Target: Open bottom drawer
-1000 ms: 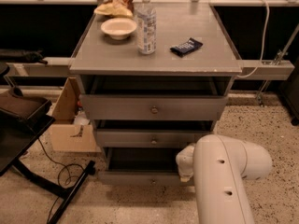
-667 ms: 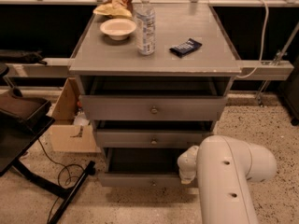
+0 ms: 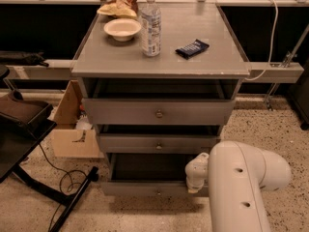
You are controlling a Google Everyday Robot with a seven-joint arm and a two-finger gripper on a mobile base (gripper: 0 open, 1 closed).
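Note:
The bottom drawer [image 3: 137,188] is the lowest grey front of the grey cabinet [image 3: 159,57]. It stands pulled out, its dark inside [image 3: 145,166] shows, and its small round knob [image 3: 158,193] sits at the centre. My white arm [image 3: 241,187] fills the lower right. My gripper [image 3: 196,174] is at the drawer's right end, by the top edge of the front, sticking out to the left of the arm. The middle drawer [image 3: 159,143] and the top drawer [image 3: 159,111] also stand a little out.
On the cabinet top are a white bowl [image 3: 122,29], a plastic bottle [image 3: 151,25], a dark snack packet [image 3: 191,48] and a chip bag [image 3: 118,4]. A cardboard box [image 3: 72,124] and a black stand with a cable [image 3: 53,187] are on the floor to the left.
My arm has shifted slightly to the right. The bottom drawer's front sits a touch lower in view, so a little further out.

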